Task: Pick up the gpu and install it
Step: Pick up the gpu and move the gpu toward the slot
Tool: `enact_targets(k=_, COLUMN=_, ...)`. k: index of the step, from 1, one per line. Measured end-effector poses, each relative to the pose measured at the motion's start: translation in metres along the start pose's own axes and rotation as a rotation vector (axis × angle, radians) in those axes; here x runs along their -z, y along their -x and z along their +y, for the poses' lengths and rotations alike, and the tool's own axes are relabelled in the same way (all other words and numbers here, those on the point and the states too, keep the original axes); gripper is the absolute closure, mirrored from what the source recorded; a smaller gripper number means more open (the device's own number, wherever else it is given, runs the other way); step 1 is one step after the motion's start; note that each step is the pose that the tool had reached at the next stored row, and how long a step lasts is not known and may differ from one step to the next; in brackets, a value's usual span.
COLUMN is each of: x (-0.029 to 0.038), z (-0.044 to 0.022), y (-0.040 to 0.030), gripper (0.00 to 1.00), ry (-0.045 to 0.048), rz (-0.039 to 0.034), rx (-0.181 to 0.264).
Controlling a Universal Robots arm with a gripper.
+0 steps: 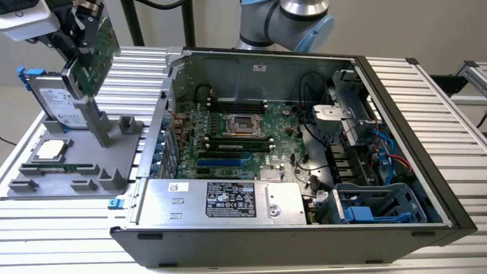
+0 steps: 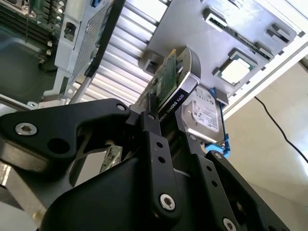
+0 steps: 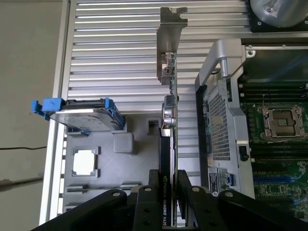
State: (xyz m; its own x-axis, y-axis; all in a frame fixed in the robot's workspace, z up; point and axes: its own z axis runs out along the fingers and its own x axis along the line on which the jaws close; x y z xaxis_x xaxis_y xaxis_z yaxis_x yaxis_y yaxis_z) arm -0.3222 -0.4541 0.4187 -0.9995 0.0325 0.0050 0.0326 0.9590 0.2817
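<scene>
Black jaws clamp tight on the gpu (image 3: 167,144) edge.

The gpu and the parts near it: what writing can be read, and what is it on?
gpu: white lettering along its black edge, a maker's and model marking, not quoted here.
hard drive: white label, print too small to read.
power supply: black and white labels, print too small to read.
</scene>
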Motion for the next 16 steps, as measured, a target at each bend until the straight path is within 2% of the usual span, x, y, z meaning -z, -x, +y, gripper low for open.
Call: enact_targets(k=16, x=0.0073, z=0.0021, y=0.0, gripper=1.0, ry=0.0, rz=0.0, rx=0.0)
